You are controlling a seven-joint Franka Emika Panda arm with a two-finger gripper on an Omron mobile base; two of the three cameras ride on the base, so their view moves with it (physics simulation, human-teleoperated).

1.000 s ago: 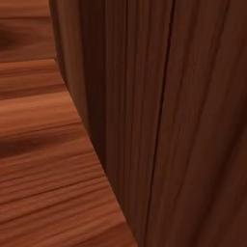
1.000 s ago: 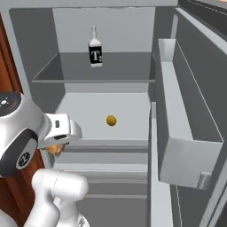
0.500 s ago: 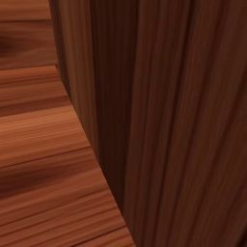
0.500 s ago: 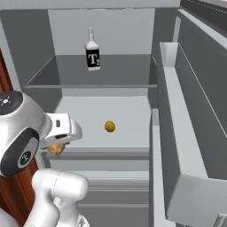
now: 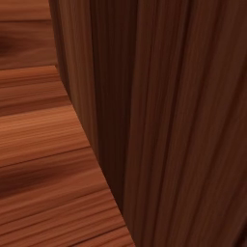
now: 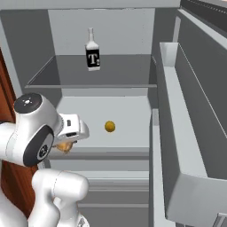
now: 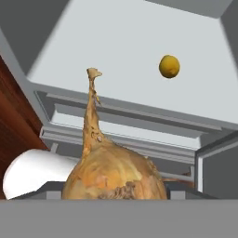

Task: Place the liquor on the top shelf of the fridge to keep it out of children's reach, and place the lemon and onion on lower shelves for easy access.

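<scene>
The onion fills the bottom of the hand view, stem tip pointing up, held in the end effector (its fingertips are hidden behind the bulb, so the grip itself is only implied). In the right base view it peeks out tan under the white hand, just in front of the fridge at the lower shelf's left front edge. The lemon lies on that pale shelf, well apart. The liquor stands upright on the top shelf. A dark wood cabinet fills the left base view.
</scene>
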